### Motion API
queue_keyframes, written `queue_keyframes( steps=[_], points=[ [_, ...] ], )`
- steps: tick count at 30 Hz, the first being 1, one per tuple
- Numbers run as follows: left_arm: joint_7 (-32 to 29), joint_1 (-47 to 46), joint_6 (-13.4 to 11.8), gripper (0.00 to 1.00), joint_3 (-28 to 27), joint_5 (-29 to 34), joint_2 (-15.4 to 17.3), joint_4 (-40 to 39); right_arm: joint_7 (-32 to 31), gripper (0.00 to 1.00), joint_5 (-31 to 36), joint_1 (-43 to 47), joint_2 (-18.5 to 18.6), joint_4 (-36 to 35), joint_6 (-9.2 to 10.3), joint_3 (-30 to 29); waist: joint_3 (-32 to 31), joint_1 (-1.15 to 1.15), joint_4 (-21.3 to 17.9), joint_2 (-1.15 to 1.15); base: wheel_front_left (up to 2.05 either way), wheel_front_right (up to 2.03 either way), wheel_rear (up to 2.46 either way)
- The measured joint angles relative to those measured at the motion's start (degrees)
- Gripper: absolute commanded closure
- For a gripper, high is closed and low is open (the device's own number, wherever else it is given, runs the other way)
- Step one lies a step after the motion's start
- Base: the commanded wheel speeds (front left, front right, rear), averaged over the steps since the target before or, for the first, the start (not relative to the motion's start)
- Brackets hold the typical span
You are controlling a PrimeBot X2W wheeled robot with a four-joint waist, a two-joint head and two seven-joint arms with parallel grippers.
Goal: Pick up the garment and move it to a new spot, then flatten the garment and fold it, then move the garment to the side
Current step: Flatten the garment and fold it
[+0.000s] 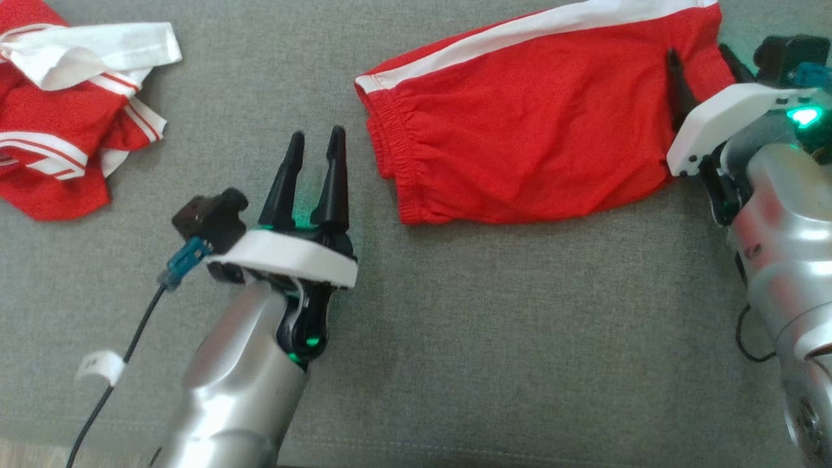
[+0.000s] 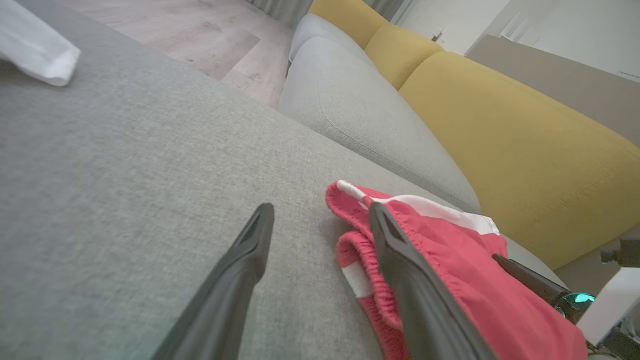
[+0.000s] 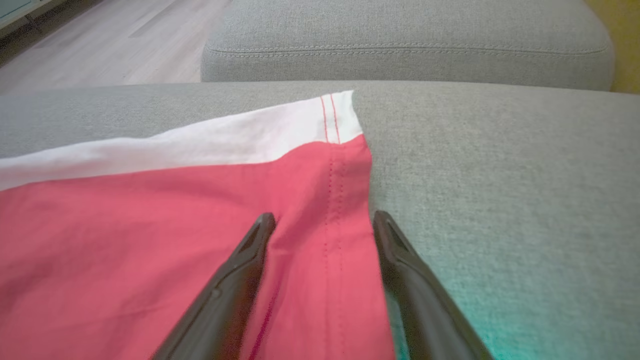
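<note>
1. Left end effector (image 1: pixel 317 140): I find its two dark fingers standing apart with nothing between them, at the lower-left centre of the head view. It holds nothing. Its tips sit just left of the elastic waistband of the garment (image 1: pixel 533 123) and are clear of it.
2. In the left wrist view, the gap of that end effector (image 2: pixel 321 210) lies over the bare grey cushion (image 2: pixel 125 175). The waistband lies beside the right-hand finger.
3. Right end effector (image 1: pixel 699 62): fingers apart, at the right edge of the head view, over the garment's hemmed end. One finger overlaps the red cloth.
4. In the right wrist view, the fingers (image 3: pixel 240 280) straddle the stitched hem and the cloth is not pinched. I cannot tell whether the tips touch the fabric.
5. The garment is a pair of red shorts with a white side stripe. It lies fairly flat on the grey cushion, across the upper centre and right of the head view.
6. A heap of red-and-white clothing (image 1: pixel 58 130) lies at the upper left, well apart from the garment.
</note>
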State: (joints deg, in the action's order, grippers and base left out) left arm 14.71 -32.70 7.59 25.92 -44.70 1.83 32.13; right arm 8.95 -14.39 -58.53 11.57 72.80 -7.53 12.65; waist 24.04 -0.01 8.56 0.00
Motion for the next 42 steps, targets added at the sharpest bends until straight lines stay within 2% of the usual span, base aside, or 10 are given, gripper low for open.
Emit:
queue_keyframes(
  steps=[4, 5, 6, 7, 11, 21, 26, 30, 36, 42],
  points=[
    [0.00, 2.28, 0.00, 0.00, -0.73, 0.90, 0.02, -0.86, -3.97, 0.00, -1.74, 0.64, -0.16, -0.19, 0.00, 1.29, -1.01, 0.00, 0.13, 0.00, 0.00, 0.00, 0.00],
    [0.00, 2.64, 0.00, 0.00, -0.80, 1.14, 0.02, -0.87, -5.19, 0.18, -2.25, 0.64, -0.14, -0.34, 0.00, 1.75, -1.21, 0.00, 0.20, 0.00, 0.00, 0.00, 0.00],
    [0.00, 2.87, 0.00, 0.00, -0.83, 1.60, 0.02, -0.83, -6.35, 0.62, -2.80, 0.71, -0.15, -0.43, 0.00, 2.03, -1.40, 0.00, 0.29, 0.00, 0.00, 0.00, 0.00],
    [0.00, 2.99, 0.00, 0.00, -0.98, 2.01, 0.02, -0.85, -7.43, 1.00, -3.71, 0.78, -0.21, -0.57, 0.00, 2.07, -1.61, 0.00, 0.37, 0.00, 0.00, 0.00, 0.00],
    [0.00, 4.00, -0.01, 0.00, -1.99, 3.34, 0.02, -0.82, -7.93, 1.00, -6.65, 2.70, -0.31, -1.75, 0.00, 2.46, -2.85, 0.00, 0.49, 0.00, 0.00, 0.00, 0.00],
    [0.00, 13.19, 0.00, 0.00, -6.65, 7.32, 0.15, -0.55, 1.27, 1.00, -15.05, 16.66, -0.56, -3.56, 0.00, 0.80, -10.80, 0.00, -1.07, 0.00, 0.00, 0.00, 0.00],
    [-0.01, 19.61, 0.00, 0.00, -8.10, 8.05, 0.23, -0.55, 2.07, 1.00, -19.03, 24.04, -0.63, -5.75, 0.00, 1.37, -15.57, -0.01, -2.69, 0.00, 0.00, 0.00, 0.00],
    [-0.01, 21.86, 0.00, 0.00, -8.65, 8.35, 0.31, -0.56, 2.80, 1.00, -20.52, 26.45, 0.20, -7.35, 0.00, 1.80, -17.43, -0.01, -3.53, 0.00, 0.00, 0.00, 0.00],
    [-0.01, 22.42, 0.00, 0.00, -8.70, 8.37, 0.31, -0.68, 4.23, 1.00, -21.41, 25.75, 0.49, -12.57, 0.00, 4.10, -17.70, 0.02, -2.75, 0.00, 0.00, 0.00, 0.00],
    [-0.01, 22.42, 0.00, 0.00, -7.34, 8.12, 0.32, -0.48, 4.74, 1.00, -21.42, 20.80, -3.12, -18.14, 0.00, 9.80, -17.51, 0.01, -0.15, 0.00, 0.00, 0.00, 0.00]
  ],
)
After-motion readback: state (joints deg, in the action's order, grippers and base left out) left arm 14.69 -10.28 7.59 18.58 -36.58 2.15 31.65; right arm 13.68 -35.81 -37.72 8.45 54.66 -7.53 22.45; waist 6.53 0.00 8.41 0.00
